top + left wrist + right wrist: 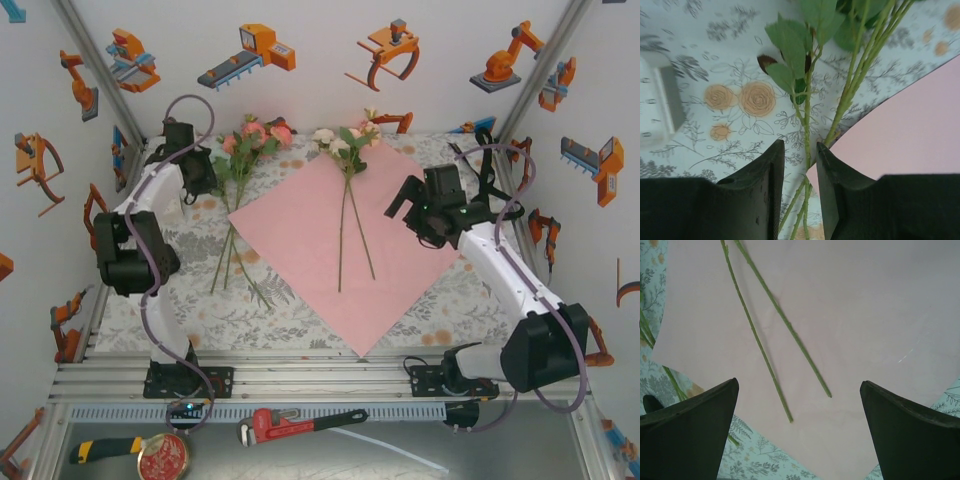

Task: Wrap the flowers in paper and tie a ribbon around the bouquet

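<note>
The paper (320, 245) lies flat, pink side up, as a diamond on the floral table cover. Two flowers (345, 145) with cream and pink blooms rest on it, their stems (757, 335) running toward me. A second bunch of pink flowers (252, 135) lies left of the paper, off its edge. My left gripper (212, 183) hovers low over that bunch, open, with the green stems (807, 125) passing under the gap between its fingers (774, 175). My right gripper (400, 207) hangs wide open over the paper's right half (865, 315), holding nothing. The black ribbon lies in loops on the right side of the table.
A red pipe wrench (300, 422), a yellow-handled knife (105, 448) and a round red tin (163, 458) lie on the metal shelf in front of the arm bases. White printed walls close in the table. A white block (660, 100) sits left of my left gripper.
</note>
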Tool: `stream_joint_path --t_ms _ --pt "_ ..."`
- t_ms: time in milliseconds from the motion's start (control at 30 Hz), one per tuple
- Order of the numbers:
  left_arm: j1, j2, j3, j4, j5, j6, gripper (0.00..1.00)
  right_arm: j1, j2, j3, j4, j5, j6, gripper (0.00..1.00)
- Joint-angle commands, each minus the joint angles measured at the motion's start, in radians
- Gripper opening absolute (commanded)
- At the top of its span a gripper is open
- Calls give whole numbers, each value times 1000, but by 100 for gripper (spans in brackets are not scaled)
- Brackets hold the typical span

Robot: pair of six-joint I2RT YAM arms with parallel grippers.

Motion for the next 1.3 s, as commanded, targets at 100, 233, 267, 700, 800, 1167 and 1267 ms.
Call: stream_joint_path --t_ms 100,233,267,700,800,1167,1267 --pt "-13 109 54 4 89 -25 35 8 21 62 20 -9 -30 99" --pt "-12 179 102 -48 53 -27 34 7 12 59 14 -4 -30 99" --pt "-13 195 118 -76 46 -19 34 8 9 58 10 -1 -30 99" --pt "1 161 141 -114 -4 4 2 7 -4 70 -15 18 -43 98" --pt "5 103 195 -155 -68 56 0 7 2 77 -15 15 -43 98" --pt "6 -32 366 -89 168 -5 0 7 -13 58 -15 21 -38 98" --pt "-19 -14 354 91 376 -188 0 7 -18 53 -15 21 -38 98"
